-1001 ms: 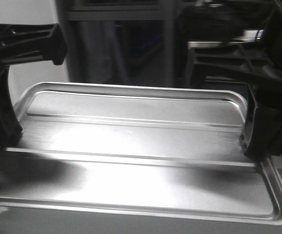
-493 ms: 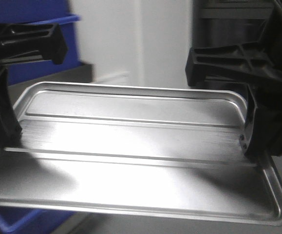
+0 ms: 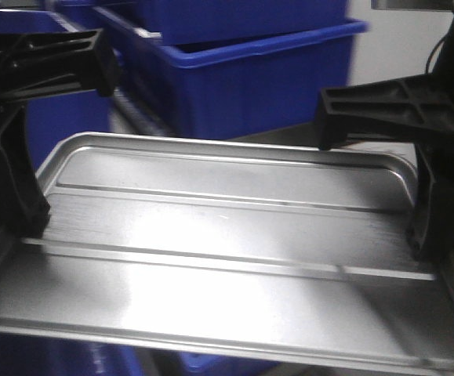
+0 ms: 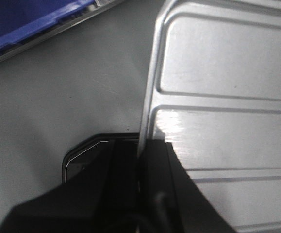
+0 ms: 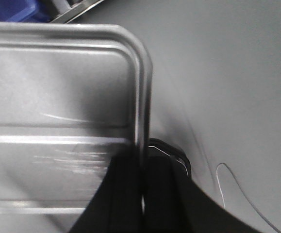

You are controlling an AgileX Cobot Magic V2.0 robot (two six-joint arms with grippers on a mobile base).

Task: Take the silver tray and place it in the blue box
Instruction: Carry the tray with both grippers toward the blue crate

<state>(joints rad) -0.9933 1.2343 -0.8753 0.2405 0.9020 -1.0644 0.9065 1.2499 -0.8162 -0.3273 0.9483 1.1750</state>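
The silver tray (image 3: 227, 235) is held level in the air and fills the front view. My left gripper (image 3: 15, 223) is shut on its left rim, and my right gripper (image 3: 430, 235) is shut on its right rim. In the left wrist view the black jaws (image 4: 141, 155) pinch the tray's rim (image 4: 152, 87) from both sides. In the right wrist view the gripper (image 5: 142, 165) clamps the tray's rim (image 5: 142, 87) the same way. A blue box (image 3: 250, 78) stands behind the tray. Another blue box (image 3: 54, 356) shows below the tray's front left edge.
Several blue crates are stacked at the back left (image 3: 46, 16). A pale wall (image 3: 399, 55) is at the back right. Grey floor (image 4: 57, 97) lies below the tray in both wrist views, with a blue crate corner (image 4: 24, 24) at the upper left.
The view has swung left with the tray still held by both grippers. The shelving and white wall behind have given way to blue crates, now close behind the tray.
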